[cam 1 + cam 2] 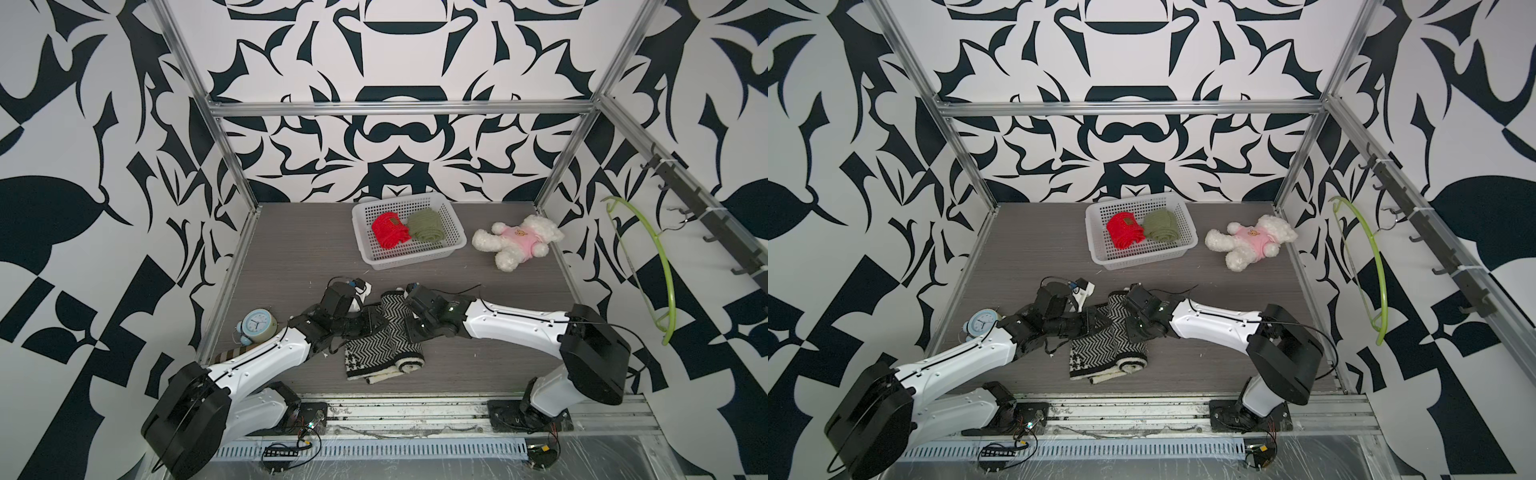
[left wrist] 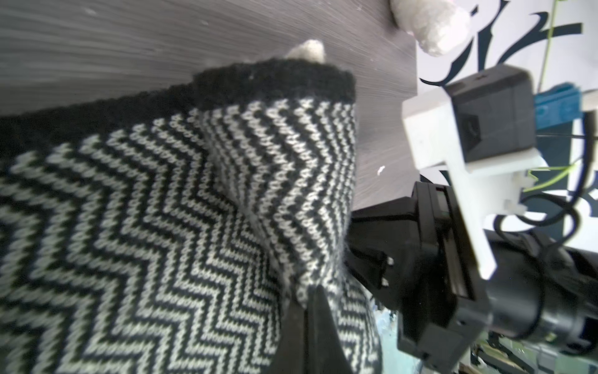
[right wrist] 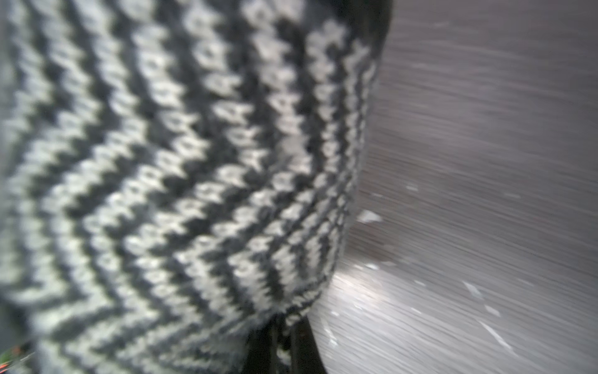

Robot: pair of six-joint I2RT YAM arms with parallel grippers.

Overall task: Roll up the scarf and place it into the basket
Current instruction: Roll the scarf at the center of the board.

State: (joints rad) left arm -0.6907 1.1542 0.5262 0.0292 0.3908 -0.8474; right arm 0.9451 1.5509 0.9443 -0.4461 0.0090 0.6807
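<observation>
The black-and-white zigzag scarf (image 1: 380,345) lies at the table's front middle in both top views, its near end partly rolled (image 1: 409,365) and its far end raised between the two arms. My left gripper (image 2: 307,312) reaches in from the left, its dark fingers pressed together on a pinched fold of the scarf (image 2: 161,226). From the right, my right gripper (image 3: 281,343) is shut on the scarf's edge (image 3: 194,162). The white perforated basket (image 1: 415,254) stands at the back middle, apart from both grippers, and holds a red roll (image 1: 390,230) and a green roll (image 1: 426,224).
A white plush bear (image 1: 519,241) in a pink shirt lies right of the basket. A blue alarm clock (image 1: 257,325) sits at the left edge beside the left arm. A green hanger (image 1: 663,266) hangs on the right wall. Metal frame posts (image 1: 232,166) border the table.
</observation>
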